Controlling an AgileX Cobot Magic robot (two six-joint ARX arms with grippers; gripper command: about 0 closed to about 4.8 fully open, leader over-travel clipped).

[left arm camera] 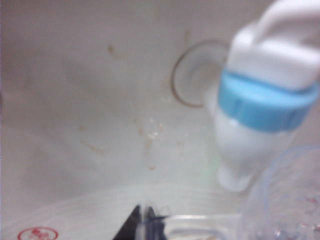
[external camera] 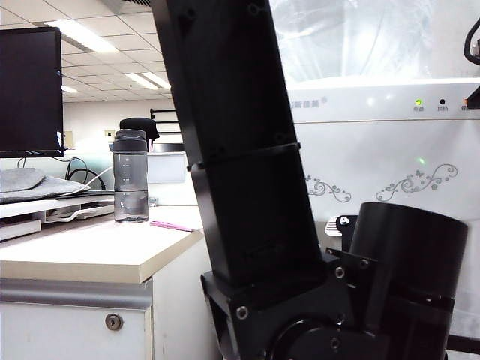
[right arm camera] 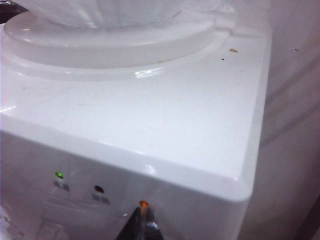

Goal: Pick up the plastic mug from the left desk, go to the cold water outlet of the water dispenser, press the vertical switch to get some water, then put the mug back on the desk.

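Office ceiling lights glow behind the left desk [external camera: 97, 255], where a grey bottle [external camera: 130, 177] stands; my left arm [external camera: 240, 150] blocks much of the water dispenser [external camera: 375, 150]. At the wrist, my left gripper [left arm camera: 146, 220] is clamped tight on the clear handle of the plastic mug [left arm camera: 287, 200], I judge. The cold water outlet [left arm camera: 260, 105], nozzle down, hangs just above and beside the mug's rim; droplets inside, no pool visible. Its lever is visible. My right gripper [right arm camera: 142, 220], seemingly closed and empty, idles in front of the dispenser's panel.
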